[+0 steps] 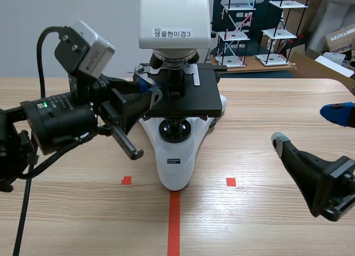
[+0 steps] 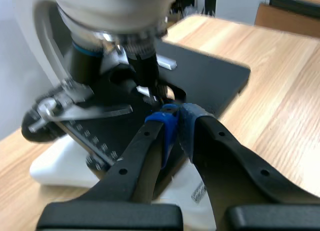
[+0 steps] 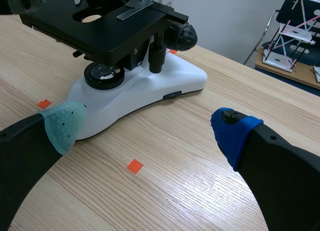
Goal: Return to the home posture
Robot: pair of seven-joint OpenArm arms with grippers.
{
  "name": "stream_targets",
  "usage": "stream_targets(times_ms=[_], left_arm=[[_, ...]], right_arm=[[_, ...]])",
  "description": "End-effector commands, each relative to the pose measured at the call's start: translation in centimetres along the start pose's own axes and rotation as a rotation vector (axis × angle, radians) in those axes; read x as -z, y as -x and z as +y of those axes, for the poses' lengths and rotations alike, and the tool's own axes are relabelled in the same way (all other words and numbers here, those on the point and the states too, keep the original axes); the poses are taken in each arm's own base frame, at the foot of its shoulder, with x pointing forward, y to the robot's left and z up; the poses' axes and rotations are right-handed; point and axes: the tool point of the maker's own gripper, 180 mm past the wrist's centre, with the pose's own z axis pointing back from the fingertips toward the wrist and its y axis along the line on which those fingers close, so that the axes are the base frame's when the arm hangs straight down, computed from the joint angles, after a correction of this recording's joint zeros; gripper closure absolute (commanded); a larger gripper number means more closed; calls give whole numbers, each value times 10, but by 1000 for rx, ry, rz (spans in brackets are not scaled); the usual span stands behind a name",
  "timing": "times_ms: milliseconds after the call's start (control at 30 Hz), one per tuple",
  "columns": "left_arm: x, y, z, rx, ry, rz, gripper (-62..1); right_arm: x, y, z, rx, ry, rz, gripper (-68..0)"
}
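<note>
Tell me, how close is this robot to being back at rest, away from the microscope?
Partly there, it seems. The right gripper sits open and low, apart from the microscope, so that side looks about done. The left gripper, fingers shut, is at the black stage; that arm has yet to draw away.

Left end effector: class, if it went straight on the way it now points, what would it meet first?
The left end effector, shut, has its tips over the microscope's black stage. Straight on it would probably meet the objective lens first; depth is unclear.
</note>
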Motion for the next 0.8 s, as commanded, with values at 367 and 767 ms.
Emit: stream_targets(times_ms=[367, 767], left_arm=[[-57, -21, 6, 83, -15, -56, -148], [-104, -37, -21, 65, -25, -58, -494]], right_arm=[[0, -8, -2, 2, 7, -35, -549], [0, -8, -2, 3, 8, -35, -549]])
